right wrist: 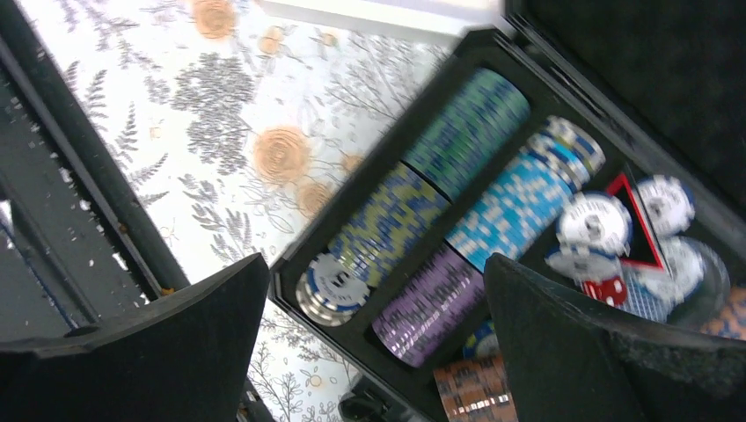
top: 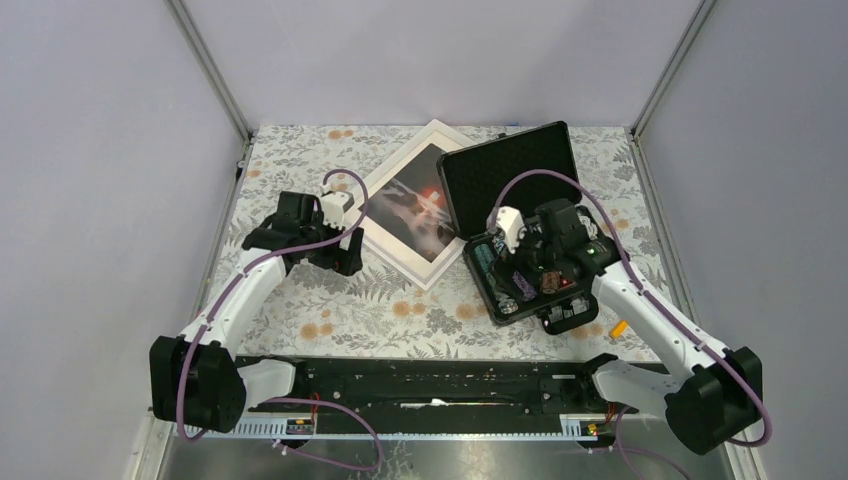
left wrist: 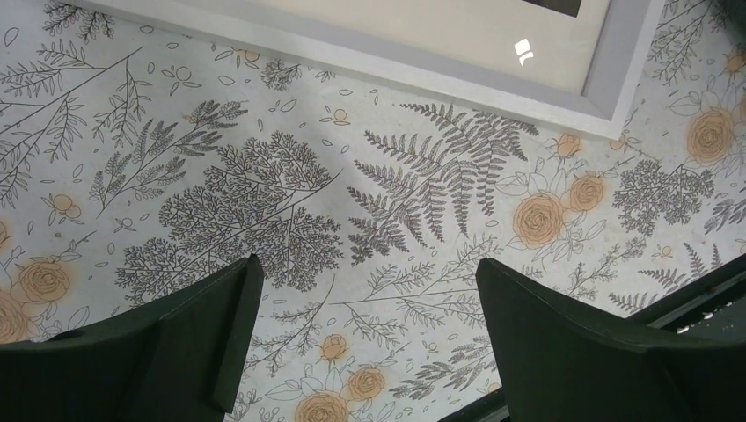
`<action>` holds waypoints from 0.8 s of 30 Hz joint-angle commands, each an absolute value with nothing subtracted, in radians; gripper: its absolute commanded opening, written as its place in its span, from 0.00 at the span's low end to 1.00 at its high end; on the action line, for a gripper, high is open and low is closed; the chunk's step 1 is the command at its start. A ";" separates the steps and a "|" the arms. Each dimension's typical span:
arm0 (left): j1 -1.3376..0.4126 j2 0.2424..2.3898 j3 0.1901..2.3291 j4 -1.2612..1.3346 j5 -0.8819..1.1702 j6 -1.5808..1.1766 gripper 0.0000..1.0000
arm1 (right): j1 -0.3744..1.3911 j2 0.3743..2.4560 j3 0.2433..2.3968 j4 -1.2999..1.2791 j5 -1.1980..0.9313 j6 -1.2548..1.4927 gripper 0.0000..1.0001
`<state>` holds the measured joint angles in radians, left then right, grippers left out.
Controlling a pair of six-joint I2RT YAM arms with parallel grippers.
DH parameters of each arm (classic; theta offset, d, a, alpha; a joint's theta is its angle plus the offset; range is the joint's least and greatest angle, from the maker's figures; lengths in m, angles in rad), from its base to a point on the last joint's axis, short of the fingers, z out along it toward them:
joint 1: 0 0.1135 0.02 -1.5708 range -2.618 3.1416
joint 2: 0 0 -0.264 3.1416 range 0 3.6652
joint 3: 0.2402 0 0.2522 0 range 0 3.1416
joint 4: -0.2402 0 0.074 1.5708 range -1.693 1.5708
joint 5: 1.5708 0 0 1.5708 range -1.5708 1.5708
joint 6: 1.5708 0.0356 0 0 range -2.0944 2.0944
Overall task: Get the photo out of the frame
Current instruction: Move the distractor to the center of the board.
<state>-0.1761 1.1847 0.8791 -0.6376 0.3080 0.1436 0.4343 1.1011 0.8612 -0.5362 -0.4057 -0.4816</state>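
**A:** Item one, location?

**B:** Frame (top: 400, 262), white-edged, lying flat and face up on the flowered bench (top: 330, 310), toward the far middle and set cornerwise. Photo (top: 425, 205) inside it, behind a cream mat (left wrist: 440, 26), red sun showing. The right corner is hidden by the raised lid of the black case (top: 510, 170); whether they touch cannot be told.

**A:** Tools?

**B:** Left tool (left wrist: 367, 268): fingers spread wide, empty, hanging over bare cloth just beside the frame's near-left edge. Right tool (right wrist: 376, 264): likewise spread and empty, above the chips (right wrist: 471, 132) in the case, well apart from the frame.

**A:** Handling, frame?

**B:** Likely stiff, with some weight. A glint on the front suggests glazing, so slippery and breakable. It lies flush, leaving little for a finger to get under. Best taken by the rim at the free near corner and tipped up. The back must be reached before anything comes out.

**A:** Handling, photo?

**B:** Probably thin paper: light, limp, easily creased or smudged. Take it by a margin or corner only, never the picture's middle.
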 commanded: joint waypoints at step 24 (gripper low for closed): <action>0.070 1.213 0.916 -0.621 0.475 0.091 0.99 | 1.000 1.667 1.032 -0.643 0.077 -1.017 1.00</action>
